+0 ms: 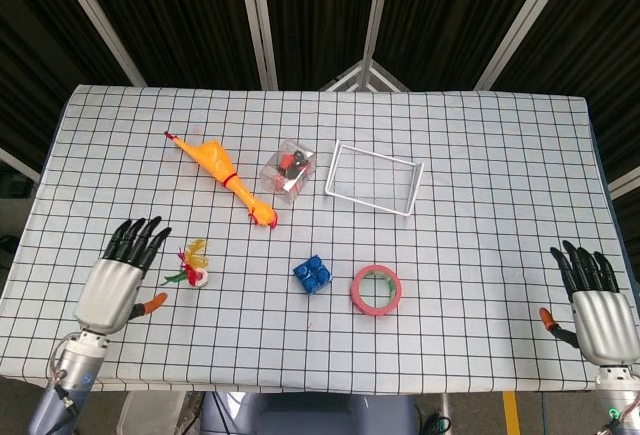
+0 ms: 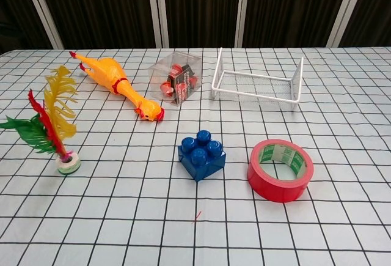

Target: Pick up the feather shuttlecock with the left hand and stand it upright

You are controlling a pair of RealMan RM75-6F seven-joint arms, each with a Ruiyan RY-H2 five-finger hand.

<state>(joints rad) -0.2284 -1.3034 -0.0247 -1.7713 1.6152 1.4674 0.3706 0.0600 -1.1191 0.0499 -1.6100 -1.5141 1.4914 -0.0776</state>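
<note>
The feather shuttlecock (image 1: 192, 267) (image 2: 52, 125) stands upright on its white base on the checked table, with red, yellow and green feathers fanned upward. My left hand (image 1: 113, 282) lies to its left in the head view, fingers apart, holding nothing and apart from the shuttlecock. The chest view does not show this hand. My right hand (image 1: 595, 307) rests at the table's near right corner, fingers spread and empty.
An orange rubber chicken (image 1: 225, 179) lies behind the shuttlecock. A clear box (image 1: 289, 169) and a white wire basket (image 1: 373, 177) sit further back. A blue brick (image 1: 313, 275) and a red tape roll (image 1: 376, 289) lie to the right of the shuttlecock.
</note>
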